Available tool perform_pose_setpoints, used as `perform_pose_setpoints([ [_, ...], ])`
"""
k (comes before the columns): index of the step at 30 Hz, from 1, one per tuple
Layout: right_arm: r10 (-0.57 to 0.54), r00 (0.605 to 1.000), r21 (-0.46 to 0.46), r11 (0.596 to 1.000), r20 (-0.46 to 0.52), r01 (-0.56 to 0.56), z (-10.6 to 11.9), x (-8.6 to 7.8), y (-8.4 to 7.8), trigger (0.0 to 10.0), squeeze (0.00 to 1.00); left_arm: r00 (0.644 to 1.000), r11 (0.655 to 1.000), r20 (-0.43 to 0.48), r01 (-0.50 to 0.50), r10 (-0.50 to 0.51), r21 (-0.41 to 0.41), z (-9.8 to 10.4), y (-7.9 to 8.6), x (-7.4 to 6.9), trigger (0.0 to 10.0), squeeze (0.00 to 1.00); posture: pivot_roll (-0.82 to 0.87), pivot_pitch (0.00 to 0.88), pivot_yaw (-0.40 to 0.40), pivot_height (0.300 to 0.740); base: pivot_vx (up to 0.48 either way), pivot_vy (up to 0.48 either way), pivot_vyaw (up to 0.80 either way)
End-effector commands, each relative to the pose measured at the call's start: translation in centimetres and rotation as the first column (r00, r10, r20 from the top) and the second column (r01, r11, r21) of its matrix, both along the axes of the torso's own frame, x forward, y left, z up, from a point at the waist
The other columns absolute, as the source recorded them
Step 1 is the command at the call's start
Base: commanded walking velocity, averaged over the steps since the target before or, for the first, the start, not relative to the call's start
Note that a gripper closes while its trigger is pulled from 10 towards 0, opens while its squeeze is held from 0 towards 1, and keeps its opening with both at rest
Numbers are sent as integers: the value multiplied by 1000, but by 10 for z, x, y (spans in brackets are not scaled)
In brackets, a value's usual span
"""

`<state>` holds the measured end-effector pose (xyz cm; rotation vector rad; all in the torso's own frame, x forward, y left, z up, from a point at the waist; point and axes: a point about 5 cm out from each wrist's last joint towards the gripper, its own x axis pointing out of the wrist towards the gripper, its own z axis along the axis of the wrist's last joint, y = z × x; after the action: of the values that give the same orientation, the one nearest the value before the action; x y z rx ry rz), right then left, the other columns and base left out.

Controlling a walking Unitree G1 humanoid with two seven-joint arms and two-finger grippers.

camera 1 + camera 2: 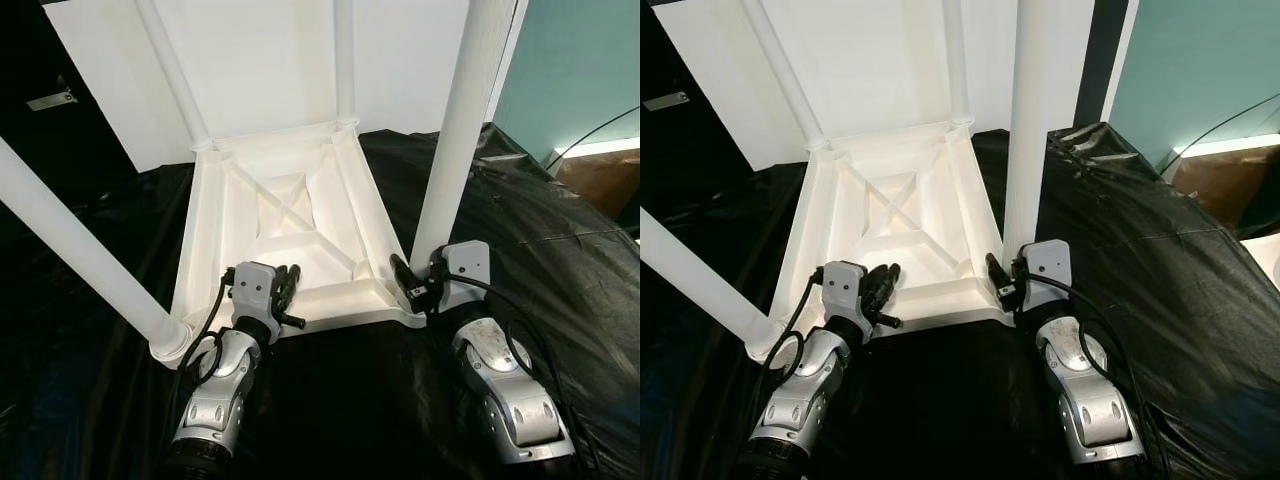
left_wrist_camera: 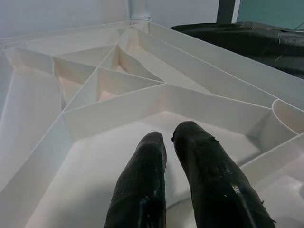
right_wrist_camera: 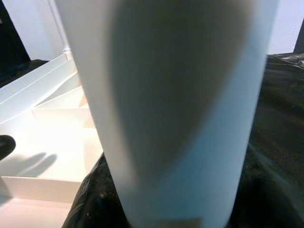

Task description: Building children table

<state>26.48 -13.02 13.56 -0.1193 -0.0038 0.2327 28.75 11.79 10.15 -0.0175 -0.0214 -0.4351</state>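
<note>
Across a black plastic sheet [image 1: 560, 240] lies the upturned white tabletop [image 1: 290, 230], ribbed underside facing up, and all four white legs look to be standing in its corners. The leg being worked on is the near right leg [image 1: 455, 130], rising from the near right corner socket. The near left leg [image 1: 80, 255] sits in the near left corner and leans outward. Two far legs [image 1: 343, 60] stand up at the back corners.

Right arm now: bent in from below, wrist tipped up, right end effector [image 1: 418, 285] at the base of that near right leg. Its fingers straddle the foot of the leg, though whether they truly pinch it I cannot tell. The wrist camera is crowded by the leg itself.

Left arm: also reaching forward, left end effector [image 1: 288, 287] over the near rim of the tabletop, fingers [image 2: 142, 185] drawn narrow, nearly touching, holding nothing, hovering above the ribs.

To do this step well, I'd say press the leg straight down along its own axis, with the left side steadying the rim so the tabletop cannot slide on that slick sheet. Then see to the leaning near left leg.
</note>
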Motion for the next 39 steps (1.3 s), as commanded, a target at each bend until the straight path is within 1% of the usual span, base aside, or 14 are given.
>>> perform_pose_setpoints([
  [1,-34,978,-25,999,-207,30,-42,-7,-5,10000,0,1000,1000,-24,3,-2,15,-5,1,0,10000,0,-92,40,73,740,0,0,0],
  [36,-20,977,-21,1000,-212,16,-44,-6,-2,10000,0,1000,1000,-24,16,-16,22,-5,-1,-1,10000,0,-96,39,80,740,0,0,0],
  [39,-20,977,-20,1000,-213,16,-44,-6,-2,10000,0,1000,1000,-25,17,-17,23,-5,-1,-1,10000,0,-96,39,81,740,0,255,0],
])
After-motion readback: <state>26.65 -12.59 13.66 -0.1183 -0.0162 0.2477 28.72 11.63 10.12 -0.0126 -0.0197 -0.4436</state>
